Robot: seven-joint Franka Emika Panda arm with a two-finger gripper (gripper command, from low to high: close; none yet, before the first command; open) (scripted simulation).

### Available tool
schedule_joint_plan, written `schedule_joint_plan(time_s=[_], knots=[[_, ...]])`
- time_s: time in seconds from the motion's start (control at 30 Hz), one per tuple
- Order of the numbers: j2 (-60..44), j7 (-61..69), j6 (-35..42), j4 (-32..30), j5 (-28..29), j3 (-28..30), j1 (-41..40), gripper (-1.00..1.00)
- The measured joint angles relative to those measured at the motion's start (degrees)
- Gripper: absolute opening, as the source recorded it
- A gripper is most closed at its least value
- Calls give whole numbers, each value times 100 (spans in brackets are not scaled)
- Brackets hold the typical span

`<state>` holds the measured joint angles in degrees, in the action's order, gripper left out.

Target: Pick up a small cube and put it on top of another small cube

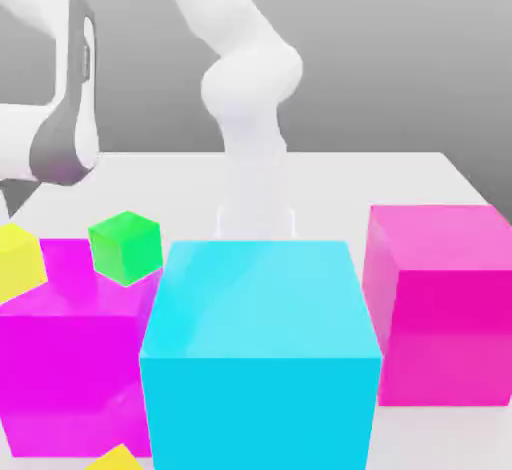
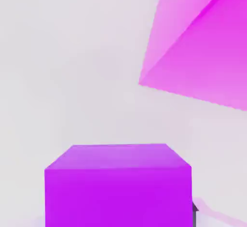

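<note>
Right now I see the jaws closed on the small cube point(image 2: 118, 185) close under the hand camera, above the white bench point(image 1: 400, 173), a big magenta block point(image 2: 202, 42) near it.

This was a simulated test bench, not a real room: a bare white table point(image 1: 400, 173) stood against a featureless grey backdrop. Flat-coloured blocks sat on it, a cyan block point(image 1: 260, 353) at 6 o'clock and a magenta block point(image 1: 440, 303) at 3 o'clock, with a white arm point(image 1: 250, 88) behind.
</note>
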<state>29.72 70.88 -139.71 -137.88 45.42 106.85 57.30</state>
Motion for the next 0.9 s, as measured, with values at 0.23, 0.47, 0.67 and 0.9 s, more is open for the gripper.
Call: schedule_joint_plan(time_s=[0.23,0.47,0.67,0.9], knots=[[111,-506,932,4,-600,-2603,-1965,-100],[612,-1398,1923,68,-842,-4322,-2784,-100],[812,-2184,2577,106,-1174,-5272,-2864,-100],[700,-3064,3064,109,-1735,-5991,-2601,-100]])
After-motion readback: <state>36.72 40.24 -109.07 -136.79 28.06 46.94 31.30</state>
